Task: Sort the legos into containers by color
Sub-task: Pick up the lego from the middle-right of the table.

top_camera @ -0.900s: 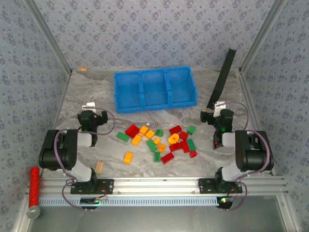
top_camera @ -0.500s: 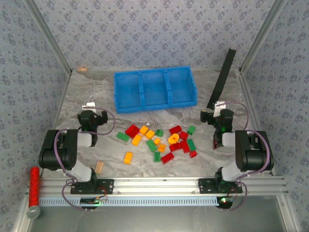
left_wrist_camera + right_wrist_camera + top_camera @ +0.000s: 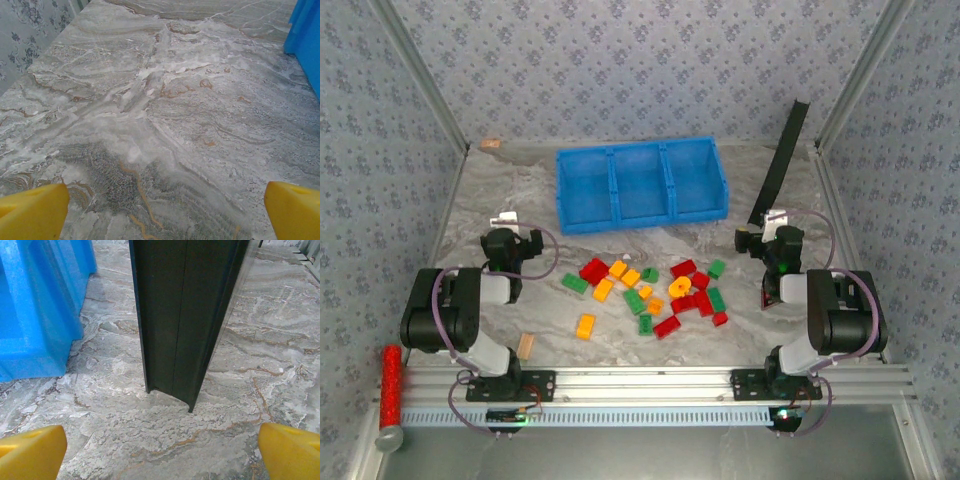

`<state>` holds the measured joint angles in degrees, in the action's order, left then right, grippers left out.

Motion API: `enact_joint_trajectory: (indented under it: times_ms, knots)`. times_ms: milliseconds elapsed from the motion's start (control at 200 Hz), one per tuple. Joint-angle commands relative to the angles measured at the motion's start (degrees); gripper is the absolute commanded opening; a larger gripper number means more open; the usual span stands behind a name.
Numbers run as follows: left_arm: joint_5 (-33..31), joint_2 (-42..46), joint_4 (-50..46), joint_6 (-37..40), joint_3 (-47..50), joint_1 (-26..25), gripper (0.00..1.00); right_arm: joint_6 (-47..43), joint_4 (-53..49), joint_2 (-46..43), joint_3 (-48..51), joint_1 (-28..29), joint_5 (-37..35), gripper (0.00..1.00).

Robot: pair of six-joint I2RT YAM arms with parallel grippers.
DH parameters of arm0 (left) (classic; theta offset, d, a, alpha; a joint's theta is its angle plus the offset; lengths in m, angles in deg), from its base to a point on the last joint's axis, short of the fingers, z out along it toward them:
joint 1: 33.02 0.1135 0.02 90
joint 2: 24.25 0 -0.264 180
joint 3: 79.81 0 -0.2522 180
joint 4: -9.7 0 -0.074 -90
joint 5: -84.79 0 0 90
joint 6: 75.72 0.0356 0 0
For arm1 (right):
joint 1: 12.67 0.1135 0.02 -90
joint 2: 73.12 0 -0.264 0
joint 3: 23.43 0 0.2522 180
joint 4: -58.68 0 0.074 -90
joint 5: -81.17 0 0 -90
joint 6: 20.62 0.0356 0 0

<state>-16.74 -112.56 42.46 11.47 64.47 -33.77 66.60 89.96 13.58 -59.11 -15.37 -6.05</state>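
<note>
Left gripper (image 3: 504, 220): seen at centre left of the top view, aimed at the upper edge of the frame; in the left wrist view (image 3: 162, 212) the yellow fingertips (image 3: 32, 210) are spread wide over bare marble table (image 3: 150, 100), and nothing is held.
Legos (image 3: 630, 277): scattered loose at lower centre of the top view, between the 2 arms, well apart from both sets of fingers; none is lifted yet.
Right gripper (image 3: 772, 220): seen at centre right, also aimed upward; in the right wrist view (image 3: 160, 450) the jaws are held wide and empty, facing a black post (image 3: 185, 315).
Deciding relation: the pile lies right of and lower than the left fingers, left of and lower than the right ones, so each wrist is judged to need turning back toward it. A green brick (image 3: 574, 283) at the pile's left edge, long axis running upper left to lower right, is nearest the left arm; another green brick (image 3: 717, 268) is nearest the right arm.
Containers: 3 compartments of the blue bin (image 3: 640, 222) at upper centre; left (image 3: 585, 190), middle (image 3: 640, 187) and right (image 3: 695, 182) are all judged empty.
</note>
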Motion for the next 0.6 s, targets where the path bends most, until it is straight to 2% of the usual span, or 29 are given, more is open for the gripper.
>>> enact_joint_trajectory:
  times_ms: [0, 480, 595]
  knots:
    - [0.6, 0.4, 1.5, 0.0, -1.0, 0.1, 1.0, 0.7, 0.7, 0.5, -0.8, 0.1, -0.9, 1.0]
    - [2.1, 0.5, 1.2, -0.3, -1.1, 0.7, 1.0, 0.7, 1.1, 0.2, -0.6, 0.2, -1.0, 1.0]
    - [1.2, 1.2, 0.4, -0.4, -1.4, 0.7, 1.0, -1.9, -5.6, -3.9, -2.6, 2.7, -3.2, 1.0]
